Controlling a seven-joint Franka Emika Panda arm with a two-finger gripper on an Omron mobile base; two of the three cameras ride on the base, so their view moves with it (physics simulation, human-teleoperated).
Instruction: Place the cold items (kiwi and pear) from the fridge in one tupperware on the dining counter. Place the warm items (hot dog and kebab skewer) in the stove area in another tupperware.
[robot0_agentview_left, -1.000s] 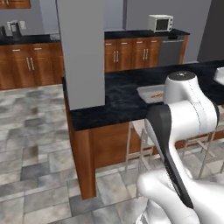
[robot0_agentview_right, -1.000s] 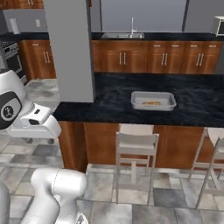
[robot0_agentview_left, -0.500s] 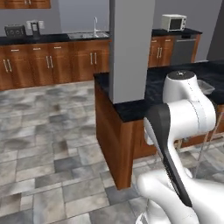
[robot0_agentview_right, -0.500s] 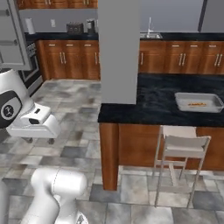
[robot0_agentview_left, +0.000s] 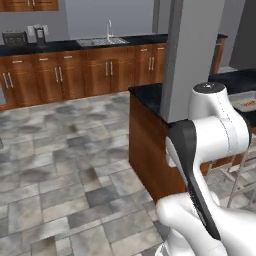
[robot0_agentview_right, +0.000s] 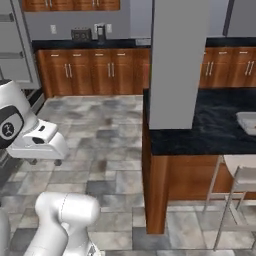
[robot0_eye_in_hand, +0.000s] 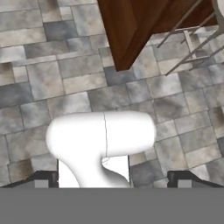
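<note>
— Where's the claw (robot0_eye_in_hand: 112, 178) just now?

— Out over the floor tiles (robot0_eye_in_hand: 65, 83), pointing down, its fingers wide apart with nothing between them. It hangs off the pillar end of the dining surface (robot0_agentview_right: 200, 135), near that end's corner, not above the top at all.

— And the tupperware?

— One tupperware (robot0_agentview_right: 248, 122) sits on the surface past the pillar (robot0_agentview_right: 177, 60), back from the edge where the stool (robot0_agentview_right: 239, 172) stands. From the other side the tupperware (robot0_agentview_left: 248, 103) peeks out behind the arm's shoulder. There may be something orange in it, but it's too small for me to tell.

— So which way does it lie from the claw?

— Off to the robot's right and well apart, with the corner of the surface between them. The claw sits on the arm's left side, so it's the far side from the box.

— And the kiwi and pear?

— I can't place them. The tall grey unit (robot0_agentview_right: 12, 45) at the left of the far wall looks to me like the fridge, and that's on the claw's side. I'd judge the fruit comes first, and for that the base wants to bear left, away from the surface, before any reach
</note>
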